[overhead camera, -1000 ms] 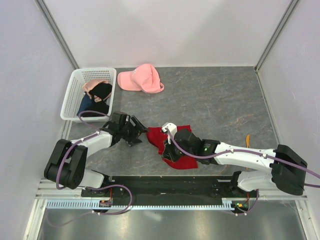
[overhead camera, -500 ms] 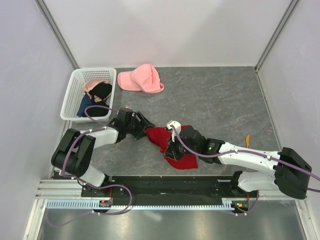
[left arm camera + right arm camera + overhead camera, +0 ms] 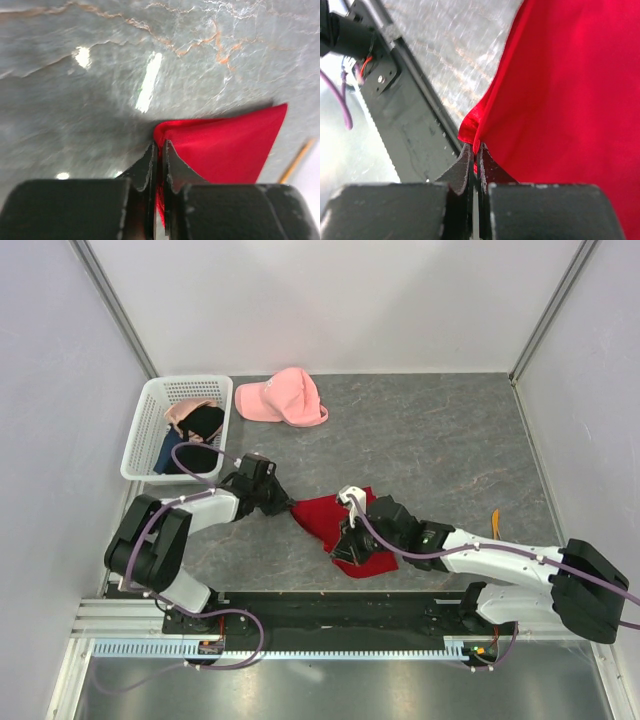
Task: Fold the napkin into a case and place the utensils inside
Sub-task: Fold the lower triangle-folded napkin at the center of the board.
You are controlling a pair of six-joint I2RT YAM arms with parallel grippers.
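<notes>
The red napkin [image 3: 320,518] lies rumpled on the worktop [image 3: 430,440], close to the near edge and between the two arms. The left claw [image 3: 159,150] is pressed together on the napkin's left corner. The right claw [image 3: 475,150] pinches a fold of its near hem. One orange utensil [image 3: 495,519] lies well apart, to the right.

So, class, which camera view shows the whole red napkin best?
Top external: the napkin shows nearly whole, held between the left gripper and right gripper. Each wrist view shows only part of it.
</notes>
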